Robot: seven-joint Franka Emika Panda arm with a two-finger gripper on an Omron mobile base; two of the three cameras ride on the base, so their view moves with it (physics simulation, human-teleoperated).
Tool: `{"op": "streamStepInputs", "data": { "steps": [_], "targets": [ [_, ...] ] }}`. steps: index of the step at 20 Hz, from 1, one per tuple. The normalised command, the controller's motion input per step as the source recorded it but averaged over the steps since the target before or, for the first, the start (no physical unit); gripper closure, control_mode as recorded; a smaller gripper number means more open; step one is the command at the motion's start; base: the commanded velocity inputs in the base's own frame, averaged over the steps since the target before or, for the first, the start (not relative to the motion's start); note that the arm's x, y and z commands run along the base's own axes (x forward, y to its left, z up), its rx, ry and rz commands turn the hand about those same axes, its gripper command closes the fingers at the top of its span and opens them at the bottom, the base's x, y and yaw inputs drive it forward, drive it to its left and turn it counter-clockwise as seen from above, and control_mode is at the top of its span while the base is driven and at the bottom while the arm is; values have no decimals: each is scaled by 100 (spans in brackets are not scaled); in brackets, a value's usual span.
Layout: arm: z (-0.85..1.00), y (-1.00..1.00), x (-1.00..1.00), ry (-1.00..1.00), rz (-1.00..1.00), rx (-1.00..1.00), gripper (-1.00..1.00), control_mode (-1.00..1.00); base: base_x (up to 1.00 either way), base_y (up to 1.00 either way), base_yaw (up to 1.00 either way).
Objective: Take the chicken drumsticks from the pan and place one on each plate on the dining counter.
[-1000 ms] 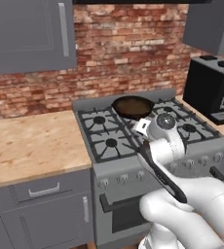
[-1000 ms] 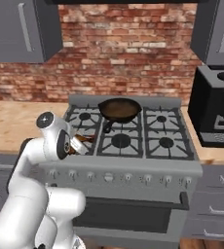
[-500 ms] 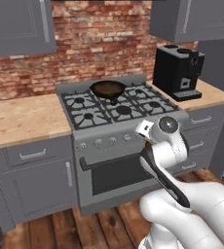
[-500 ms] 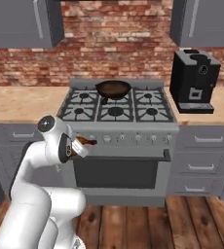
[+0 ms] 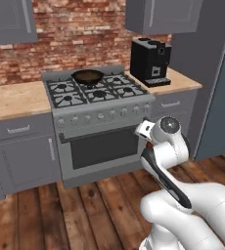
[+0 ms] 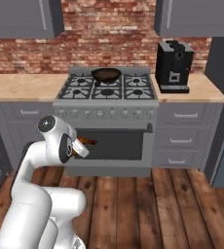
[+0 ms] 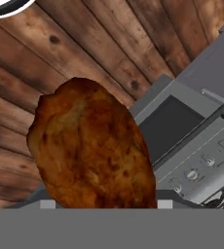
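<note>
The robot's fingers (image 6: 86, 143) are clamped on a chicken drumstick (image 7: 92, 146), carried low before the oven (image 6: 115, 146), well away from the pan (image 6: 106, 74), presumably bound for a plate.

Arm (image 5: 192, 210): smooth, glossy white shell of rounded, bulbous segments, no visible cables or screws. A black band runs lengthwise along the forearm link (image 5: 164, 178). The wrist joint ends in a round grey cap (image 5: 168, 125) with a darker centre; the same cap (image 6: 46, 124) appears in the right base view. A dark oval panel (image 6: 65, 149) sits beside the wrist. No legible markings.
</note>
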Motion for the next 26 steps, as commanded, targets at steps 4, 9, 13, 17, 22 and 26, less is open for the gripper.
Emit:
{"op": "streamStepInputs", "data": {
  "steps": [4,9,13,17,22,26],
  "targets": [
    [0,0,0,0,0,0,100,100,-100,-81,0],
    [0,0,0,0,0,0,100,100,-100,-58,0],
    [0,0,0,0,0,0,100,100,-100,-28,0],
    [0,0,0,0,0,0,100,100,-100,-21,0],
    [0,0,0,0,0,0,100,100,-100,-54,0],
    [0,0,0,0,0,0,100,100,-100,-81,0]
  ]
}}
